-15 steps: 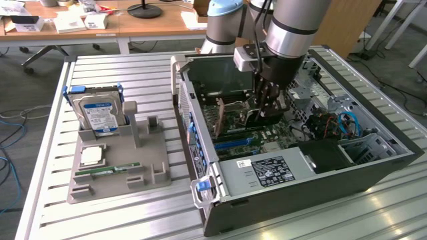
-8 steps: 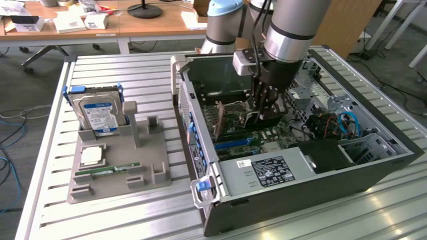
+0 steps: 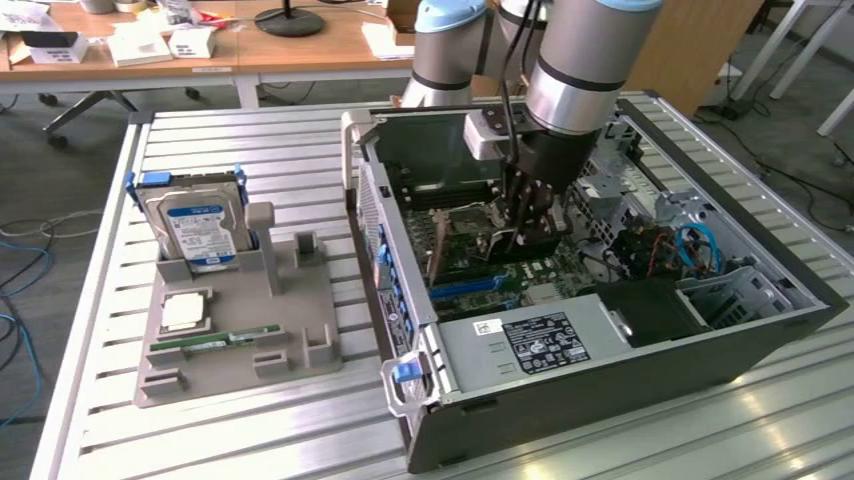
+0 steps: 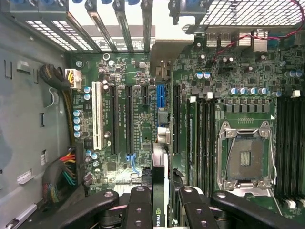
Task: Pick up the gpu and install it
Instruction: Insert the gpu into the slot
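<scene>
The ribbed metal table (image 3: 747, 430) is gleaming at lower right; the grey plastic holder (image 3: 234, 365) is looking matt and smooth.

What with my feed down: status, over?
Gripper shut on thin black rectangular gpu. Card upright over green motherboard slots. Nothing seen blocking.

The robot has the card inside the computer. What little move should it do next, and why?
Probably ease a little sideways, toward the case's slotted panel, to line up before lowering. The jaws are shut on the gpu, held edge-on above the motherboard, seemingly not quite in line with its slot, and it doesn't look seated yet.
</scene>
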Available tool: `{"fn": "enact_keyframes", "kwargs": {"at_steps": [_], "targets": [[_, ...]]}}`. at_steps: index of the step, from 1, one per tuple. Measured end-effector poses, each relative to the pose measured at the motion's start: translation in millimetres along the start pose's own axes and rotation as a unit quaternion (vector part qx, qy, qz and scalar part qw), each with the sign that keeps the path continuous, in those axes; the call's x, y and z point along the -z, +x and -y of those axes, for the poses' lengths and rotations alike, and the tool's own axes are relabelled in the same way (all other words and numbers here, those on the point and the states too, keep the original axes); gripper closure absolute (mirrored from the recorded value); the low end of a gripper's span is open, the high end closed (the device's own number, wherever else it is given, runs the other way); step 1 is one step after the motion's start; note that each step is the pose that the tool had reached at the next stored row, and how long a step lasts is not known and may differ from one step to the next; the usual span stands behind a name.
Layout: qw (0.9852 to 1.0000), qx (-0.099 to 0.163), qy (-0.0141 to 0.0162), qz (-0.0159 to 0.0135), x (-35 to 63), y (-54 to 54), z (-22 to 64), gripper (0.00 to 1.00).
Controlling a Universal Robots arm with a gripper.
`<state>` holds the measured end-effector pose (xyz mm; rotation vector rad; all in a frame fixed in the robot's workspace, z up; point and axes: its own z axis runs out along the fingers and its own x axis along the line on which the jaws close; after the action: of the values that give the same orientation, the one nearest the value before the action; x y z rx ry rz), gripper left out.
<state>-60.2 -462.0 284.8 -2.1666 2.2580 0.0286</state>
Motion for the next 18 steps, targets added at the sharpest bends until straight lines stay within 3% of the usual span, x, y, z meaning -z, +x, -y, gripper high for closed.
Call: {"fn": "enact_keyframes", "kwargs": {"at_steps": [18], "targets": [[1.0000,0.000,0.0000,0.0000,-1.3,0.4,-9.9,0.74]]}}
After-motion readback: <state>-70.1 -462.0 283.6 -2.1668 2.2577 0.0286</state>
